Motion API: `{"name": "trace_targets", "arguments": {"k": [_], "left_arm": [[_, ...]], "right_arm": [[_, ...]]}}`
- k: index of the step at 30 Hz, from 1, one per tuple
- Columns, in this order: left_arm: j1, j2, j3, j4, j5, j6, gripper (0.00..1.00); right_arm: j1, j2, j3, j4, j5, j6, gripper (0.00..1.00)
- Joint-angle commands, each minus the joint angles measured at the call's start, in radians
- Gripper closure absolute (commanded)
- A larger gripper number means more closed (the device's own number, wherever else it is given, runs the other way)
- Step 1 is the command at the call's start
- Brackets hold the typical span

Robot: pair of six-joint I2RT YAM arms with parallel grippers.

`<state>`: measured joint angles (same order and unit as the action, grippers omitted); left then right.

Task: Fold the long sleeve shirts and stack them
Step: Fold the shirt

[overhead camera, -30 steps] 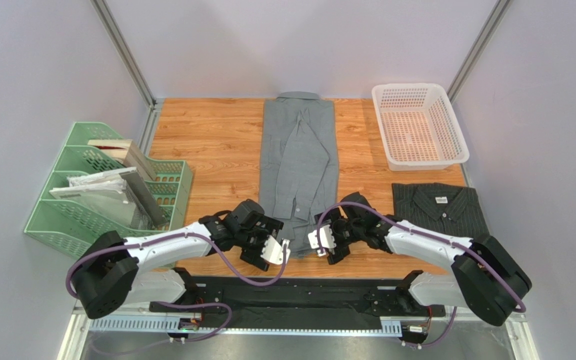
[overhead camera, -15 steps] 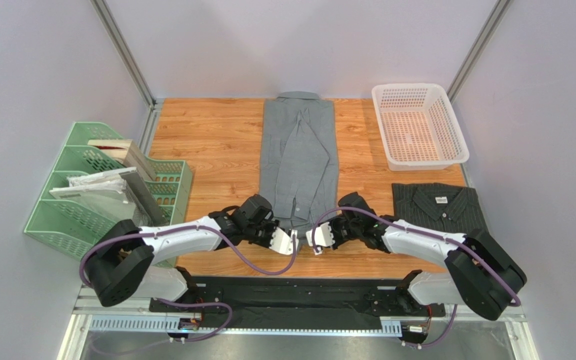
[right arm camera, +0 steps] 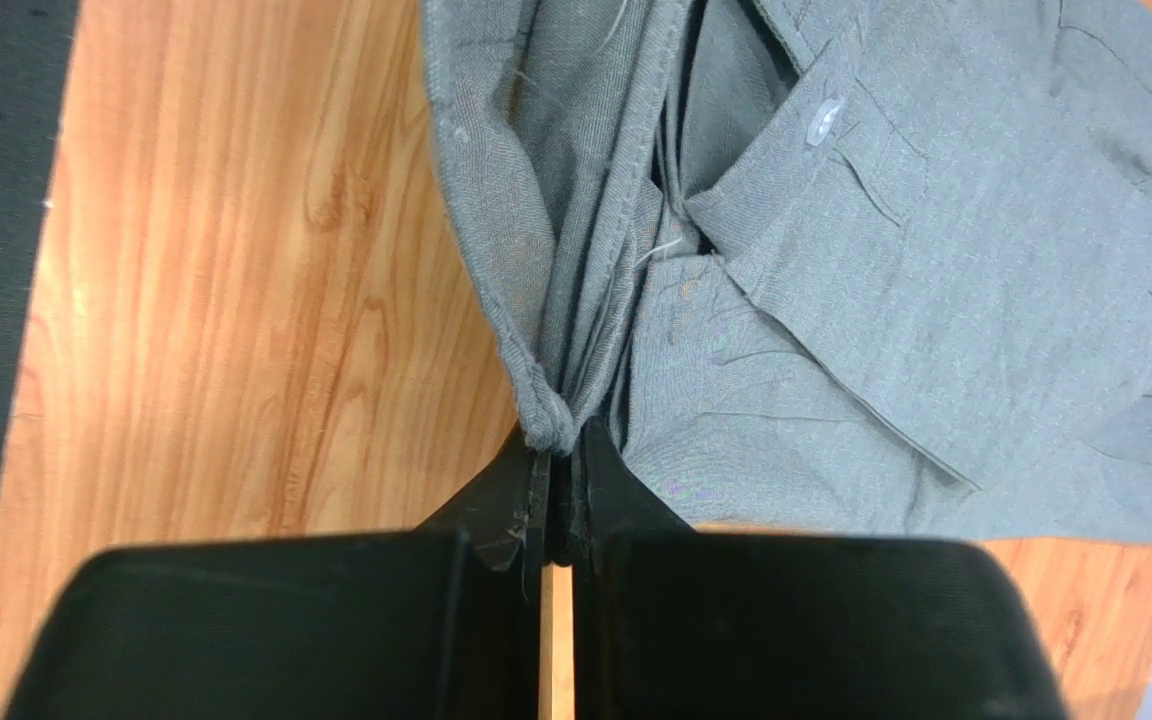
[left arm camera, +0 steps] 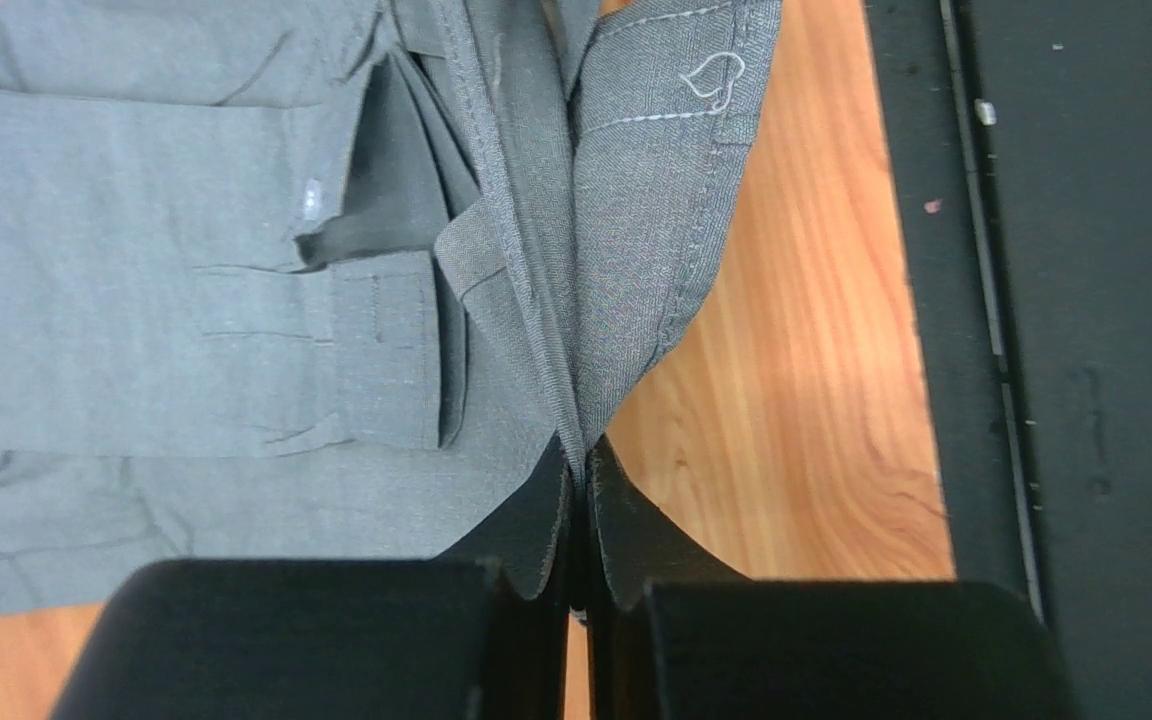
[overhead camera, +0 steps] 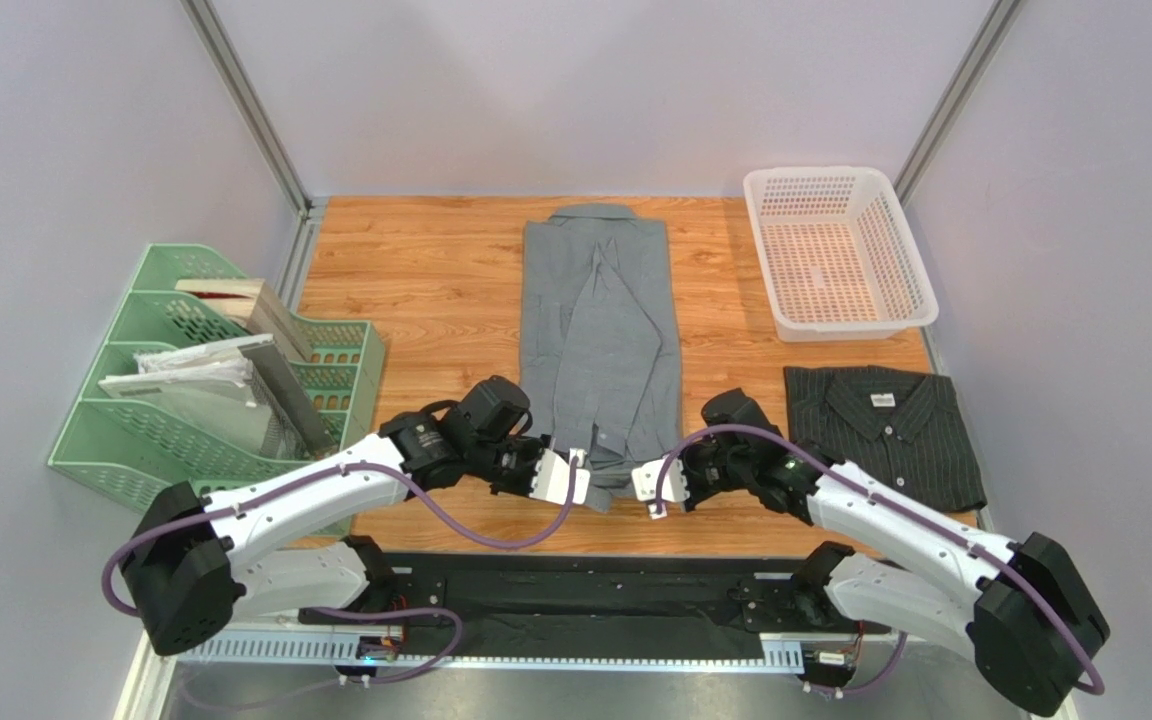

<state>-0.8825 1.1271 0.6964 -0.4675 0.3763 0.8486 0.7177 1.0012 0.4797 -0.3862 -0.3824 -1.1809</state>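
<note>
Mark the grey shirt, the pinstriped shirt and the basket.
grey shirt [overhead camera: 597,315], top external view, mid body.
pinstriped shirt [overhead camera: 883,435], top external view, below the label.
basket [overhead camera: 838,255], top external view, bare mesh floor.

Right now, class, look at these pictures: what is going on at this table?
Two robot arms are working on the mid-grey shirt, which lies lengthwise on the table with its sleeves folded in. The left gripper is pinched shut on its near left hem corner and the right gripper on its near right one. The pinstriped charcoal shirt lies folded at the right, untouched.
</note>
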Motion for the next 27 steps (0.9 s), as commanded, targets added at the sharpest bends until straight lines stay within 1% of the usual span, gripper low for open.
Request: {"name": "trace_targets", "arguments": {"k": [1,3,5,6,8,9,10,12,13,15,16,17,18,19,20,21,22,23,24,25,26,27], "left_arm": [[-0.003,-0.007,0.018,-0.118,0.047,-0.051,1.00],[-0.003,-0.018,0.038,-0.129,0.050,-0.048,1.00],[-0.001,-0.021,0.089,-0.183,0.055,-0.027,1.00],[0.004,-0.021,0.112,-0.200,0.058,-0.025,1.00],[0.049,-0.006,0.195,-0.258,0.088,-0.008,1.00],[0.069,0.008,0.225,-0.279,0.096,0.001,1.00],[0.109,0.026,0.292,-0.319,0.104,0.015,1.00],[0.155,0.097,0.354,-0.355,0.131,0.065,1.00],[0.199,0.126,0.382,-0.368,0.137,0.078,1.00],[0.240,0.229,0.469,-0.373,0.147,0.116,1.00],[0.279,0.267,0.535,-0.376,0.150,0.131,1.00],[0.299,0.345,0.570,-0.372,0.156,0.135,1.00],[0.336,0.387,0.607,-0.370,0.156,0.138,1.00],[0.355,0.431,0.685,-0.375,0.154,0.148,1.00],[0.370,0.516,0.724,-0.376,0.157,0.153,1.00],[0.399,0.560,0.806,-0.379,0.157,0.155,1.00],[0.411,0.645,0.849,-0.385,0.157,0.155,1.00],[0.421,0.686,0.892,-0.391,0.159,0.153,1.00],[0.434,0.727,0.978,-0.404,0.158,0.158,1.00],[0.439,0.797,1.020,-0.405,0.150,0.159,1.00],[0.444,0.833,1.060,-0.411,0.150,0.158,1.00],[0.448,0.868,1.139,-0.422,0.151,0.159,1.00]], "right_arm": [[-0.003,-0.012,0.016,-0.106,0.019,0.046,1.00],[-0.003,-0.010,0.045,-0.124,0.017,0.055,1.00],[-0.003,-0.009,0.082,-0.161,0.023,0.060,1.00],[-0.003,-0.007,0.129,-0.177,0.030,0.063,1.00],[-0.029,0.000,0.186,-0.219,0.025,0.063,1.00],[-0.041,0.010,0.242,-0.230,0.020,0.061,1.00],[-0.053,0.039,0.270,-0.243,0.004,0.046,1.00],[-0.098,0.085,0.319,-0.261,-0.013,0.021,1.00],[-0.113,0.149,0.362,-0.264,-0.029,0.009,1.00],[-0.173,0.223,0.417,-0.263,-0.042,-0.028,1.00],[-0.191,0.309,0.483,-0.260,-0.056,-0.039,1.00],[-0.230,0.348,0.519,-0.258,-0.065,-0.054,1.00],[-0.247,0.396,0.552,-0.257,-0.073,-0.057,1.00],[-0.274,0.477,0.630,-0.250,-0.085,-0.060,1.00],[-0.285,0.528,0.669,-0.250,-0.093,-0.068,1.00],[-0.296,0.569,0.713,-0.252,-0.104,-0.072,1.00],[-0.313,0.609,0.785,-0.250,-0.108,-0.075,1.00],[-0.320,0.696,0.827,-0.249,-0.108,-0.085,1.00],[-0.330,0.732,0.861,-0.249,-0.115,-0.082,1.00],[-0.348,0.776,0.894,-0.252,-0.118,-0.082,1.00],[-0.357,0.837,0.960,-0.256,-0.119,-0.080,1.00],[-0.365,0.870,0.985,-0.263,-0.127,-0.085,1.00]]}}
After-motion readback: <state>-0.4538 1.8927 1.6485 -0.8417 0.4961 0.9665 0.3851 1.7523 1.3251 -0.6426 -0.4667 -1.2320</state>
